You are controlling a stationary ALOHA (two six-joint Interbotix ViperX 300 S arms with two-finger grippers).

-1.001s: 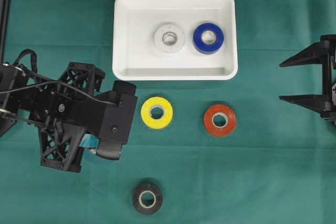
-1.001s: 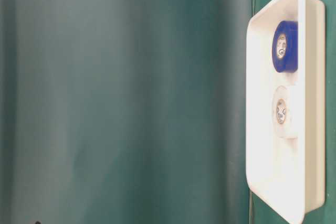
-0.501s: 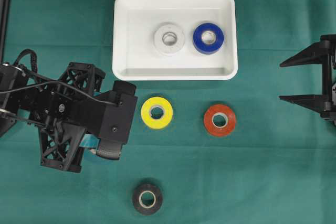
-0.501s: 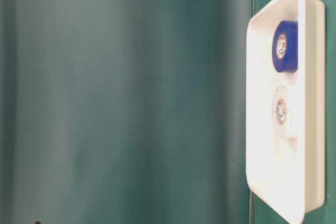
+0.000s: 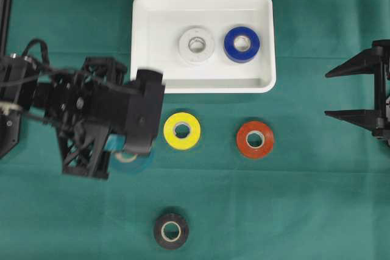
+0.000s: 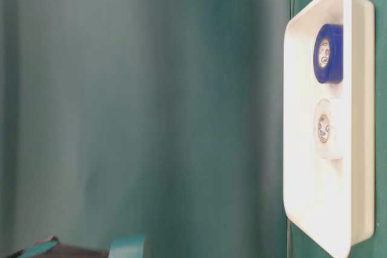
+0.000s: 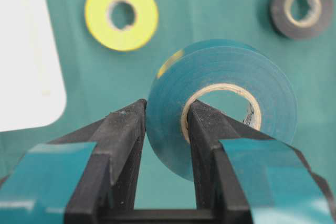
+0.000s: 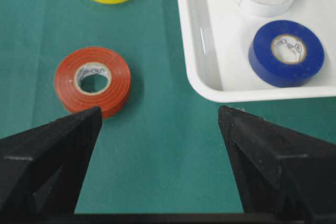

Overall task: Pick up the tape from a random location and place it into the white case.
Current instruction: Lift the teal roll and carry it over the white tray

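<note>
The left gripper's (image 7: 164, 121) jaws were clamped on a teal tape roll's (image 7: 226, 72) wall, 1 finger through its core, lifted beside the yellow roll (image 5: 181, 130). The right gripper's (image 8: 157, 124) jaws stood wide apart, holding nothing. The white case (image 5: 152, 77) held a white roll (image 5: 196, 44) and a blue roll (image 5: 241, 44).

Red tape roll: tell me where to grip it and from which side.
The red tape roll lies flat on the cloth, core hole up, clear of its neighbours. Come straight down with the open right gripper, one finger in the hole, one outside, pinching the wall.
</note>
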